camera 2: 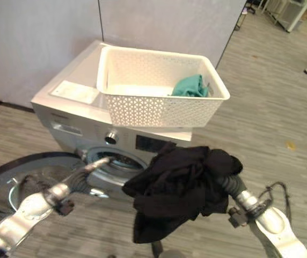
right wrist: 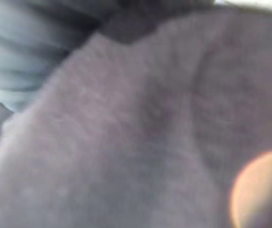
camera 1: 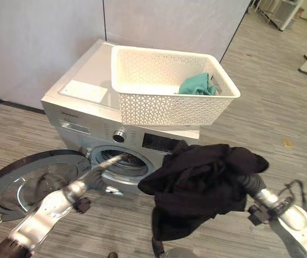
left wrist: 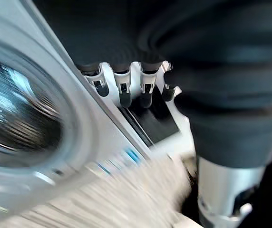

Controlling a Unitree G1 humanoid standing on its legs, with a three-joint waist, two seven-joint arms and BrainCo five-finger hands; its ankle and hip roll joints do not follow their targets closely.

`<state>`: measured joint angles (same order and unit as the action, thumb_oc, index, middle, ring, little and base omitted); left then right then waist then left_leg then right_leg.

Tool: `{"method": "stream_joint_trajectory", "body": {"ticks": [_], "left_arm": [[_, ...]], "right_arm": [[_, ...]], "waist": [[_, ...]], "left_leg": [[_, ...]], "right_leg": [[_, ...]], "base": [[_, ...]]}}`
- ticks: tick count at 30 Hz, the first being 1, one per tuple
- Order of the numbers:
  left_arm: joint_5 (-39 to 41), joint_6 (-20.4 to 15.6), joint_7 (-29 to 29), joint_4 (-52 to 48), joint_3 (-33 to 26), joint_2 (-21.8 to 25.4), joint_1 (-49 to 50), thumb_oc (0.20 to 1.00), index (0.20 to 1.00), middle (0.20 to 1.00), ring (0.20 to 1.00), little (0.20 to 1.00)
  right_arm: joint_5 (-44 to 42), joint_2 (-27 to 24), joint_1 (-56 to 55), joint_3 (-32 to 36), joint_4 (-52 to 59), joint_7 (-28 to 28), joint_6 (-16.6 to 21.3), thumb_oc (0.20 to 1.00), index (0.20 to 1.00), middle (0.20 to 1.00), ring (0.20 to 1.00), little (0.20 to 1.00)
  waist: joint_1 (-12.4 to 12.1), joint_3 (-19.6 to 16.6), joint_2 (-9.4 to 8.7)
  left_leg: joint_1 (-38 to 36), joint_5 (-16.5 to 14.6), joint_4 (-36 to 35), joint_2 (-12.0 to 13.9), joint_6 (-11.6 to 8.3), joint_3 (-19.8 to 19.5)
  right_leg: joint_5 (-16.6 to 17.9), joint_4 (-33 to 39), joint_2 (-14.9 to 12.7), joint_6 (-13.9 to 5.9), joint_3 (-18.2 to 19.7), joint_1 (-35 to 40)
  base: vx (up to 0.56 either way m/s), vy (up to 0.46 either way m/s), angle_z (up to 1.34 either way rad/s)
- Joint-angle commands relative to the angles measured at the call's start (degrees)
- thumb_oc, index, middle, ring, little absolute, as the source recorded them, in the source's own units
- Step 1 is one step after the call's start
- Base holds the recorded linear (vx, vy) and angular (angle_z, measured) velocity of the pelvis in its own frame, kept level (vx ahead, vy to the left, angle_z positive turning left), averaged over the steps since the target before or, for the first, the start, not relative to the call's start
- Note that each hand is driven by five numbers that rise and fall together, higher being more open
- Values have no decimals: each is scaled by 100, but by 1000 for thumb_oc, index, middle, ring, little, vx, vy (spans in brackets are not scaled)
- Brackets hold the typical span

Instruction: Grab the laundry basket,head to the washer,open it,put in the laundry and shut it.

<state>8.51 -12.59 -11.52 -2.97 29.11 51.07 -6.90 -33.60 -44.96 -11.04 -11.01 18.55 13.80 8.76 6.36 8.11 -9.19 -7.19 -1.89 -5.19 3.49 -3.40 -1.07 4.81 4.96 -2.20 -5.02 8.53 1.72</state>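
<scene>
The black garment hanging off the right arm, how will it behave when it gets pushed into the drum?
The black garment is probably floppy: it drapes in loose folds and hangs down in a tail. It looks light, since it bunches over the arm without sagging far. A trailing edge may catch on the washer opening's rim, so it will likely need stuffing rather than one push.

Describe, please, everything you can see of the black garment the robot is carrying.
The black garment is a soft, crumpled, matte cloth, bunched over the right hand and hanging in loose folds off the floor. It sits in front of the silver front-loading washer, right of the open drum, below the white perforated laundry basket.
</scene>
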Motion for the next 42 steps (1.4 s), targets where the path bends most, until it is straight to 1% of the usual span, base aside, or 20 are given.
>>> {"method": "stream_joint_trajectory", "body": {"ticks": [1, 6, 8, 9, 10, 11, 12, 13, 15, 18, 20, 21, 24, 25, 27, 29, 30, 33, 37, 42], "left_arm": [[-516, -421, 70, 247, 353, -208, -480, 1000, 1000, 1000, 1000, 1000], [-402, -520, 117, 297, 930, -617, -1025, 1000, 1000, 1000, 1000, 1000], [-343, -544, 101, 252, 977, -610, -1053, 1000, 1000, 1000, 1000, 1000], [-203, -608, 53, -5, 1022, -477, -1036, 1000, 1000, 1000, 1000, 1000], [-197, -601, 49, -17, 1013, -467, -1029, 1000, 1000, 1000, 1000, 1000], [-30, -619, -5, -248, 964, -297, -943, 1000, 1000, 1000, 1000, 1000], [-22, -610, -11, -266, 948, -284, -931, 1000, 1000, 1000, 1000, 1000], [168, -591, -70, -435, 872, -180, -836, 1000, 1000, 1000, 1000, 1000], [264, -571, -83, -495, 809, -148, -772, 1000, 1000, 1000, 1000, 1000], [471, -468, -127, -494, 831, -255, -768, 1000, 1000, 1000, 1000, 1000], [617, -372, -150, -538, 875, -535, -776, 1000, 1000, 1000, 1000, 1000], [617, -371, -150, -538, 872, -534, -776, 1000, 1000, 1000, 1000, 1000], [924, -200, -149, -670, 793, -930, -622, 1000, 1000, 1000, 1000, 1000], [924, -199, -149, -670, 786, -929, -621, 1000, 1000, 1000, 1000, 1000], [921, -139, -140, -636, 839, -1115, -595, 1000, 1000, 1000, 1000, 1000], [768, -57, -50, -385, 961, -1455, -705, 1000, 1000, 1000, 1000, 1000], [761, -67, -45, -364, 971, -1469, -720, 1000, 1000, 1000, 1000, 1000], [640, 19, 61, -43, 1129, -1842, -972, 1000, 1000, 1000, 1000, 1000], [902, 78, 43, -24, 1260, -2073, -1079, 1000, 1000, 1000, 1000, 1000], [838, 184, 78, 285, 1426, -2306, -1244, 1000, 1000, 1000, 1000, 1000]], "right_arm": [[-288, -17, 706, 105, -46, -187, 287, 200, 200, 200, 200, 200], [-92, 189, 1168, -339, -569, -440, 278, 200, 200, 200, 200, 200], [17, 172, 1250, -380, -708, -509, 266, 200, 200, 200, 200, 200], [145, 105, 1309, -364, -964, -569, 259, 200, 200, 200, 200, 200], [146, 110, 1320, -373, -975, -568, 266, 200, 200, 200, 200, 200], [320, 62, 1412, -343, -1306, -687, 237, 200, 200, 200, 200, 200], [323, 67, 1426, -356, -1318, -689, 243, 200, 200, 200, 200, 200], [460, 80, 1559, -363, -1615, -790, 212, 200, 200, 200, 200, 200], [518, 116, 1652, -393, -1726, -836, 210, 200, 200, 200, 200, 200], [566, 310, 1823, -479, -1882, -891, 201, 200, 200, 200, 200, 200], [668, 601, 2006, -607, -2040, -949, 174, 200, 200, 200, 200, 200], [670, 603, 2013, -612, -2045, -950, 176, 200, 200, 200, 200, 200], [821, 949, 2363, -808, -2412, -1118, 104, 200, 200, 200, 200, 200], [821, 952, 2378, -818, -2425, -1119, 110, 200, 200, 200, 200, 200], [841, 1130, 2554, -876, -2596, -1214, 92, 200, 200, 200, 200, 200], [792, 1395, 2737, -933, -2740, -1344, 69, 200, 200, 200, 200, 200], [792, 1392, 2744, -932, -2746, -1346, 71, 200, 200, 200, 200, 200], [733, 1643, 2867, -939, -2904, -1508, 41, 200, 200, 200, 200, 200], [606, 1839, 2979, -915, -3232, -1635, 62, 200, 200, 200, 200, 200], [588, 1989, 3038, -921, -3283, -1715, 32, 200, 200, 200, 200, 200]], "waist": [[-259, 109, 63], [-358, 232, 79], [-370, 244, 81], [-419, 259, 102], [-411, 256, 98], [-473, 274, 126], [-462, 274, 122], [-505, 294, 154], [-516, 313, 164], [-553, 387, 210], [-605, 436, 245], [-600, 436, 244], [-684, 520, 301], [-676, 521, 301], [-703, 543, 336], [-712, 577, 360], [-710, 578, 363], [-701, 607, 408], [-698, 632, 447], [-673, 640, 473]], "left_leg": [[-250, -1077, 795, -40, 307, 41], [-81, -1069, 905, -133, 325, -58], [-31, -1066, 933, -156, 325, -78], [32, -1064, 975, -191, 332, -114], [41, -1067, 984, -194, 333, -118], [88, -1062, 1005, -222, 339, -152], [94, -1063, 1011, -223, 339, -156], [144, -1055, 1033, -250, 343, -184], [183, -1051, 1054, -265, 345, -209], [285, -1019, 1096, -300, 344, -267], [363, -1003, 1123, -328, 345, -318], [366, -1003, 1126, -329, 345, -321], [460, -976, 1149, -346, 341, -385], [464, -976, 1151, -345, 341, -387], [500, -963, 1146, -347, 342, -408], [573, -937, 1164, -356, 338, -435], [581, -937, 1168, -357, 338, -439], [654, -896, 1151, -347, 330, -473], [713, -859, 1130, -336, 319, -496], [736, -834, 1084, -324, 319, -502]], "right_leg": [[78, -714, -617, -706, -228, -944], [135, -638, -720, -694, -292, -958], [149, -618, -747, -694, -313, -963], [167, -595, -787, -690, -337, -964], [169, -593, -790, -691, -340, -967], [183, -581, -835, -688, -389, -966], [184, -579, -838, -689, -393, -966], [192, -568, -870, -680, -418, -967], [196, -563, -890, -672, -435, -971], [194, -589, -930, -655, -488, -1000], [196, -580, -970, -647, -547, -1001], [196, -579, -972, -648, -550, -1002], [200, -564, -996, -617, -592, -1018], [200, -564, -996, -617, -595, -1020], [198, -563, -993, -607, -600, -1043], [191, -570, -995, -591, -606, -1066], [190, -572, -997, -590, -609, -1071], [172, -589, -989, -563, -628, -1118], [164, -579, -979, -546, -640, -1148], [149, -580, -957, -530, -625, -1183]], "base": [[-20, 1, 5], [-31, -10, 10], [-23, -14, 9], [-16, -14, 11], [-14, -19, 13], [-7, -9, 13], [-15, -15, 17], [-17, -11, 18], [-18, -10, 13], [-28, -9, 13], [-15, -33, 25], [-16, -42, 14], [-23, -39, 14], [-21, -32, 23], [-12, -29, 7], [-12, -39, 0], [0, 0, 0], [-10, -29, 1], [-8, -24, 10], [0, -9, 6]]}}
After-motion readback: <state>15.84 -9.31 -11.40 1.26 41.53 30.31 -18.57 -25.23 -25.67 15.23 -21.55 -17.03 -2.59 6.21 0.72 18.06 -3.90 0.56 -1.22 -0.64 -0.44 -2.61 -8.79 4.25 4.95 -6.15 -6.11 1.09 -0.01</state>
